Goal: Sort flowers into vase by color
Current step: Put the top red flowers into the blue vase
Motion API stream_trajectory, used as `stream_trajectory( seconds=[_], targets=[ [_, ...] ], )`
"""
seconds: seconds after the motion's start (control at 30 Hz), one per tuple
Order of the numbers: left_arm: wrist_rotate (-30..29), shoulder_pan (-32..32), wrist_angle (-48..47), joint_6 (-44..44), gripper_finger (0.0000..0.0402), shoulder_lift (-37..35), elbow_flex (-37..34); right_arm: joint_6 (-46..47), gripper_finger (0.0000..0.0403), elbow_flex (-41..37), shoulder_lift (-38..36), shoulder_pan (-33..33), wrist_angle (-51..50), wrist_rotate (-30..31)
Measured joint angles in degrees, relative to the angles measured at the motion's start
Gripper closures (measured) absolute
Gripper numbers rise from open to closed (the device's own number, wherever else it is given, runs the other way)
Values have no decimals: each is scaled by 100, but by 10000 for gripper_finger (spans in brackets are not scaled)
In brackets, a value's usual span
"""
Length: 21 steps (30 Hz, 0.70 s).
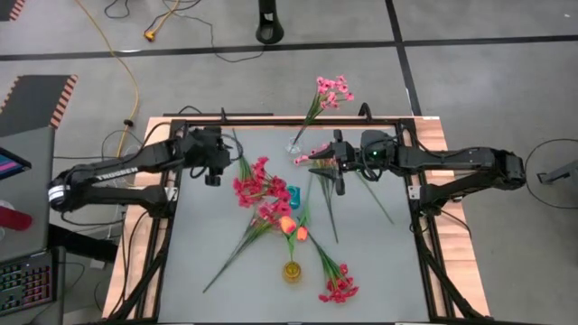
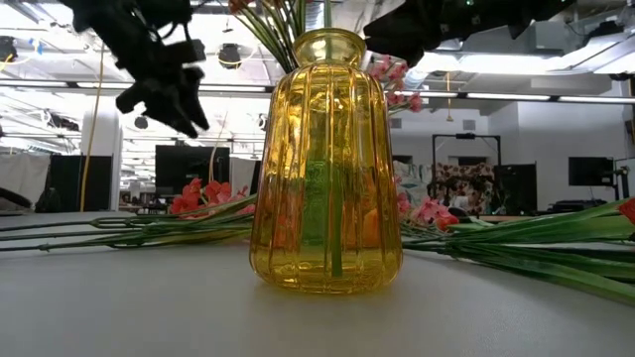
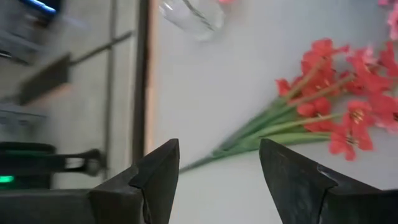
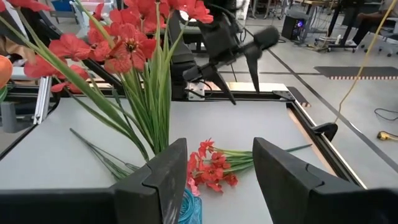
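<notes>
left gripper [image 3: 217,171] jaws wide, empty | right gripper [image 4: 217,171] jaws apart, seemingly empty | red flowers [image 3: 336,115] on table

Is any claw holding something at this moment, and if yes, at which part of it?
Nothing is held. The left claw stands open above the red flower spray on the table; the right claw is open too, with nothing between its fingers.

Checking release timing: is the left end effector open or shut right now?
Open. In the left wrist view the left end effector shows its two fingers spread apart with green stems on the table showing between them, holding nothing; red flowers lie beyond.
</notes>
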Motion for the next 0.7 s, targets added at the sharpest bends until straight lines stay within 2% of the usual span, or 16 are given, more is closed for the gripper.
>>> stream_trajectory(
  seconds=[0.2, 0.43, 0.7],
  targets=[
    [864, 532, -3, 519, 192, 705, 2, 0, 193, 0, 0, 0, 3, 0],
    [835, 597, 18, 1379, 192, 1944, 48, 0, 193, 0, 2, 0, 4, 0],
    [785, 586, 53, 1626, 192, 3062, 655, 0, 193, 0, 2, 0, 2, 0]
  ],
)
